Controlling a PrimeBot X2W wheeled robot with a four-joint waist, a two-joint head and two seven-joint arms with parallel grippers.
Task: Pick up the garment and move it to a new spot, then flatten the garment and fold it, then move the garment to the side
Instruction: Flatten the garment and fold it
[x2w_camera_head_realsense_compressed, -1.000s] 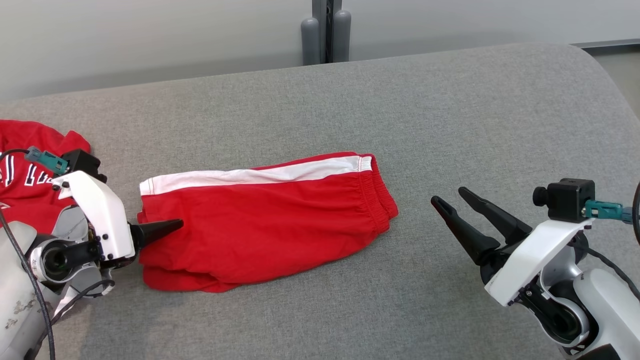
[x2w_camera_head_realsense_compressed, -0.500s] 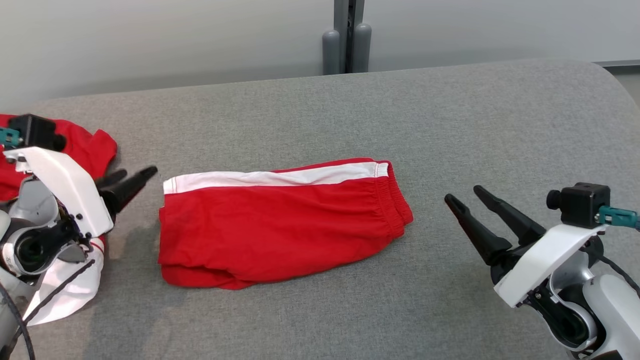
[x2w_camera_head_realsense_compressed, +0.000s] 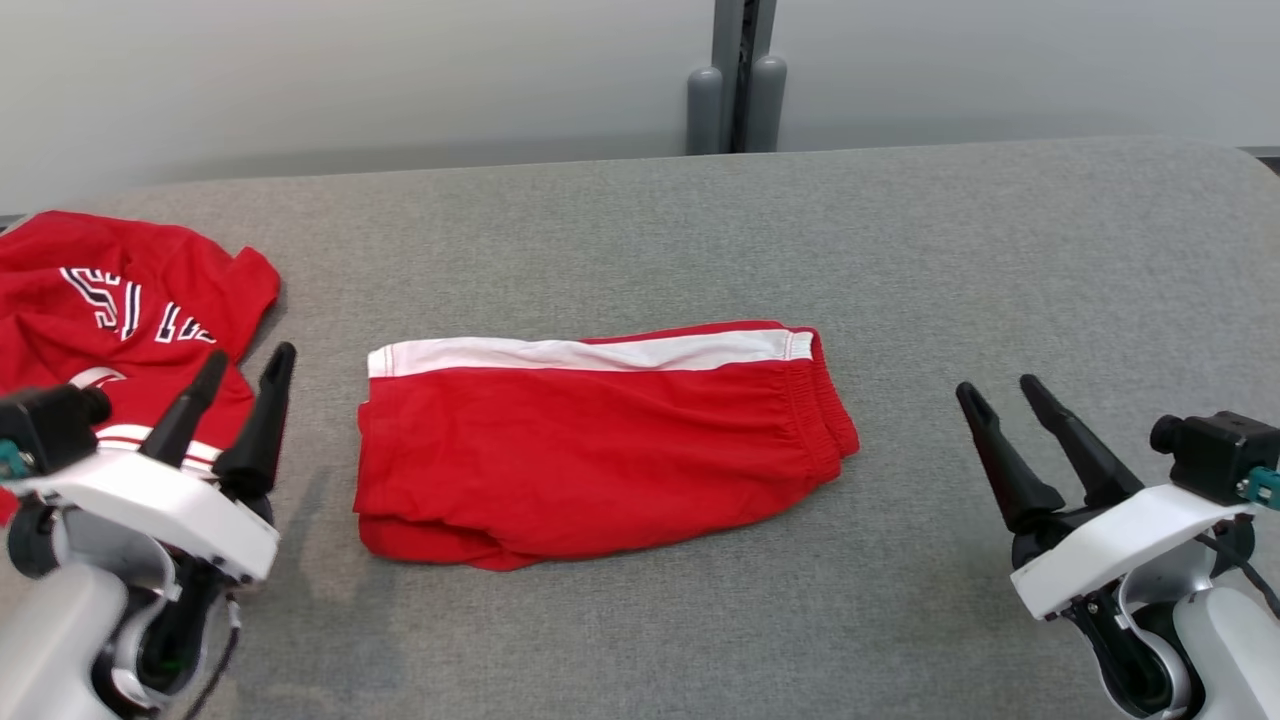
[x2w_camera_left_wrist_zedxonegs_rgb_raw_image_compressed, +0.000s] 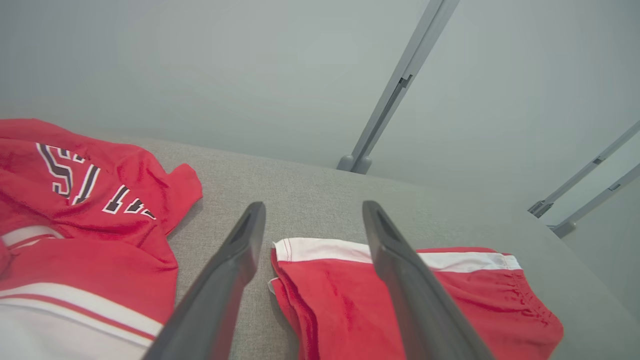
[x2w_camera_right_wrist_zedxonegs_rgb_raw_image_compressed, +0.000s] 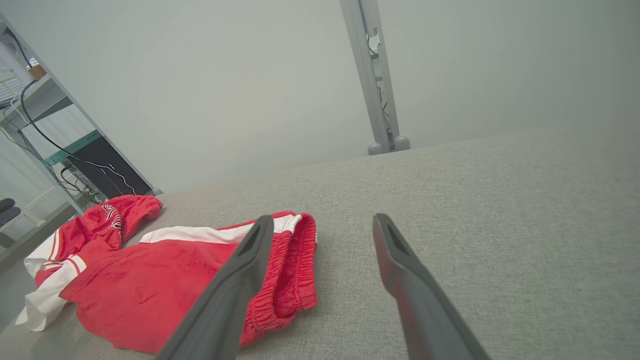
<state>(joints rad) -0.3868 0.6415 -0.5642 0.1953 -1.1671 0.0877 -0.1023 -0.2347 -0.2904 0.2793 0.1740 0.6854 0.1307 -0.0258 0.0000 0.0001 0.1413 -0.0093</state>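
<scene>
Across the whole foreground spreads a wide grey fabric-covered table (x2w_camera_head_realsense_compressed: 1000, 250) with rounded far corners, and behind it stands a plain pale grey wall (x2w_camera_head_realsense_compressed: 400, 80). Near the middle of the table, slightly toward the robot's left, lie the folded red shorts (x2w_camera_head_realsense_compressed: 600, 440) with a white side stripe, flat on the cloth with the long side running left to right. The stripe follows the far edge, the gathered elastic waistband faces the robot's right, and the leg hems face its left, where the layers show stacked one on another. At the table's left end lies a crumpled red jersey (x2w_camera_head_realsense_compressed: 120, 300) with dark, white-edged lettering and white and red banded trim, apart from the shorts with a strip of bare grey cloth between them. The left gripper (x2w_camera_head_realsense_compressed: 250, 352), two long dark fingers on a white wrist housing, sits at the lower left, in front of the jersey's near edge and beside the hem end of the shorts; its fingers are spread wide and hold nothing. The right gripper (x2w_camera_head_realsense_compressed: 997, 385), of the same make, sits at the lower right, well clear of the waistband, its fingers likewise parted and empty. Seen from the left wrist, the hem corner of the shorts shows between that gripper's fingers. Behind the table's far edge rises a narrow grey metal post (x2w_camera_head_realsense_compressed: 735, 90) with two rounded feet.
</scene>
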